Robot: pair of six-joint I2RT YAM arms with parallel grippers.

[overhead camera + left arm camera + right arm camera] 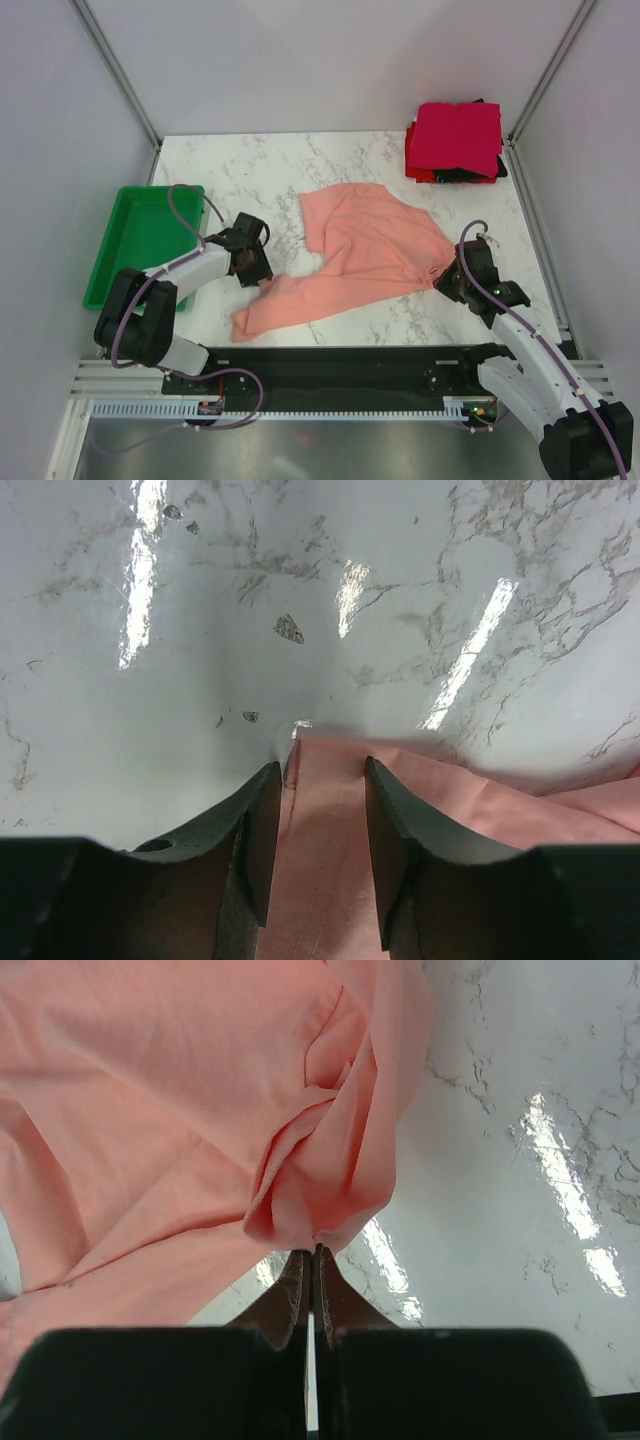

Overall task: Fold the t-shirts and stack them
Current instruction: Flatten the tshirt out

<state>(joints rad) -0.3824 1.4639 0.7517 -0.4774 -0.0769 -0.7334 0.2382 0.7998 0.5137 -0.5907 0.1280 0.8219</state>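
Top external: salmon-pink shirt [365, 250] sprawls mid-table, its long axis running 7 to 1 o'clock between the arms.
Right gripper [447, 278] is pinched tight on the 4 o'clock corner; left gripper [320, 780] straddles the 8 o'clock hem, jaws parted, unclamped. Folded stack [455, 140] sits at 1 o'clock, well apart; green tray [140, 235] at 9 o'clock, nothing obstructing.

- No text, label, brand, number or sign legible in any of the three views.
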